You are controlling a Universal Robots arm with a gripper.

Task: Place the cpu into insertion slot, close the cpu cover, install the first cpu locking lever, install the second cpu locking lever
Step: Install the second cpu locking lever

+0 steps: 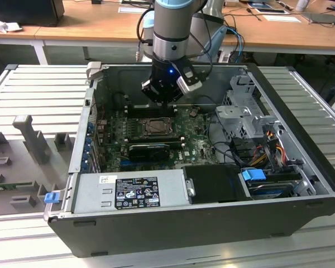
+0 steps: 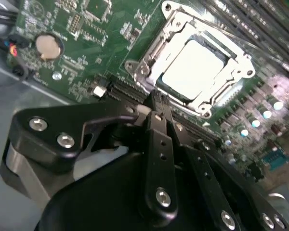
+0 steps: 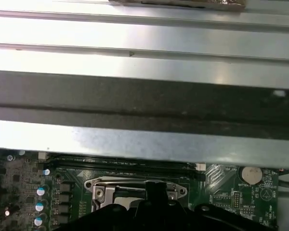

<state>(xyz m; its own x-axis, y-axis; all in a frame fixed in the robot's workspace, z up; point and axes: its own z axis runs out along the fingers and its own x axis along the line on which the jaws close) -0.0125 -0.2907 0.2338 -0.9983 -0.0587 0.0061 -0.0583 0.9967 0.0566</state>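
- Black tool (image 2: 160, 108) fills the lower centre of the second wrist view, its fingers pressed together with nothing between them, tips just beside the socket's near edge.
- Past the tips, upper right of that frame, the cpu (image 2: 195, 67) lies flat in the insertion slot (image 2: 149, 53), with the cpu cover (image 2: 216, 98) framing it, seemingly down.
- Judging the step: work the locking levers with slow, steady pressure, keeping off the chip face.
- Exterior view, lower centre: a label (image 1: 136, 192) on the power supply; its print is unreadable.
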